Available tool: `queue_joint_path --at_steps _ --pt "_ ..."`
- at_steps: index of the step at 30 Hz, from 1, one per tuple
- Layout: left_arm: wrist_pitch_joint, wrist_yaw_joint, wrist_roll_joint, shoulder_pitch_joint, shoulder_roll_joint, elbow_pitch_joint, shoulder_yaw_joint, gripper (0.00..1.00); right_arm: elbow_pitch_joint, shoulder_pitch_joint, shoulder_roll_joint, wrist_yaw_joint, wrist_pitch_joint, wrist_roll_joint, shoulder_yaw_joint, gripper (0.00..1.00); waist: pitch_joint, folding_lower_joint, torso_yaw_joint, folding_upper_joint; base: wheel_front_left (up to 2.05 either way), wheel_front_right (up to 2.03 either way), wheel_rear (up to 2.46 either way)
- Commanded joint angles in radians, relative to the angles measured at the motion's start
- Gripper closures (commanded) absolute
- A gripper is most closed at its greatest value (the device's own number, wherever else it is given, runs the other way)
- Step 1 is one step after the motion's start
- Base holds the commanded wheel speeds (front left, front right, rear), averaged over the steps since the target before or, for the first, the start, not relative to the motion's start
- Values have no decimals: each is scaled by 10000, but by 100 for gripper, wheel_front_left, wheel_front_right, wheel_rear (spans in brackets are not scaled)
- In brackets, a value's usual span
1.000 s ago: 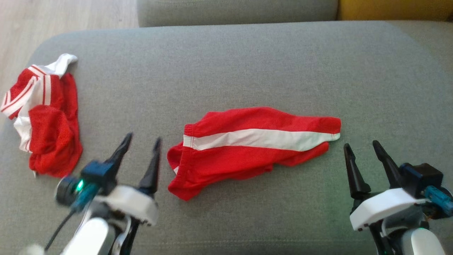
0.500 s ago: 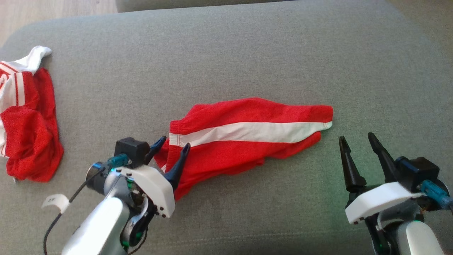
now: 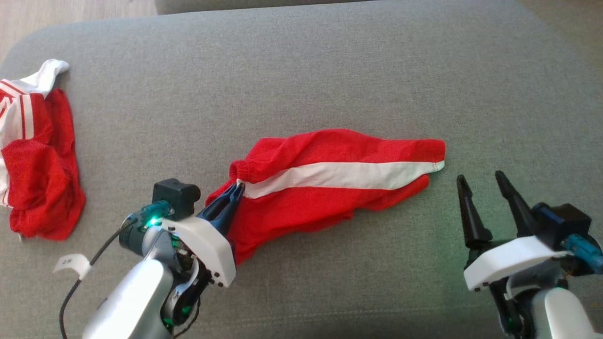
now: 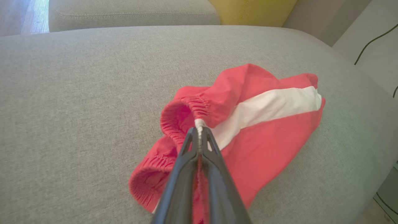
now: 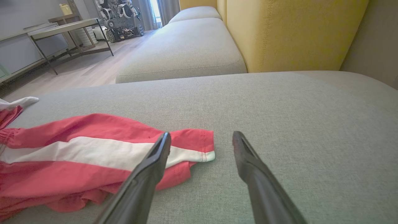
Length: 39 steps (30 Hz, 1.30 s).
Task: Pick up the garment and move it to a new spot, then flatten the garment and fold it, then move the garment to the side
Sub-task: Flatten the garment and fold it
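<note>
At 9 o'clock on shorts (image 3: 339,197), left pincer (image 3: 237,187) clamps waistband (image 3: 241,168); right pincer (image 3: 479,175) gapes. Grasping step: you grip the hem, stretch next.

Garment (image 3: 330,207) mid-cushion (image 3: 301,70), left hand (image 3: 238,187) at its waistband, right hand (image 3: 480,178) near its hem, other clothing (image 3: 37,188) far left.

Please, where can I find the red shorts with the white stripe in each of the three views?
Head view: shorts at centre, left end pinched by left gripper.
Left wrist view: shorts centre-right, ahead of that gripper.
Right wrist view: shorts lower left.
Shared landmark: white stripe.
</note>
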Motion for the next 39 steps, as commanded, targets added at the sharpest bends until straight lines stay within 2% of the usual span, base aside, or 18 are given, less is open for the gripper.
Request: queue_joint_path --at_steps 1,10,22,23,24,25,26,27,33,39 --pt "-175 -7 60 -476 188 -390 343 100 -271 -399 -47 35 -45 16 92 0 27 0 1 0 0 0 0" --pt "-461 148 355 -812 234 -817 325 100 1139 -1183 -694 35 608 -337 -286 0 522 0 350 0 0 0 0" --pt "-765 163 534 -1144 52 -755 143 100 3312 -2615 -1031 35 985 -11 327 0 1025 0 831 0 0 0 0" --pt "-794 166 537 -1162 35 -745 134 100 3470 -2638 -1029 35 1066 32 366 10 1056 0 857 0 0 0 0" --pt "-825 175 545 -1180 26 -741 131 100 3580 -2663 -1022 35 1121 85 404 45 1093 0 873 0 0 0 0" --pt "-863 189 552 -1191 20 -736 135 100 3660 -2688 -1017 35 1133 128 424 56 1114 0 878 0 0 0 0" --pt "-901 195 552 -1201 25 -731 145 100 3723 -2716 -1023 35 1122 161 446 72 1141 0 874 0 0 0 0" --pt "-945 197 547 -1211 31 -723 159 100 3778 -2747 -1038 35 1096 187 470 100 1161 0 863 0 0 0 0" --pt "-1247 290 594 -1223 104 -748 255 100 3846 -2888 -1063 35 759 491 486 100 1168 0 712 0 0 0 0" --pt "-1891 522 795 -1277 206 -1021 473 100 2991 -2746 -1022 35 113 832 111 100 920 0 534 0 0 0 0"
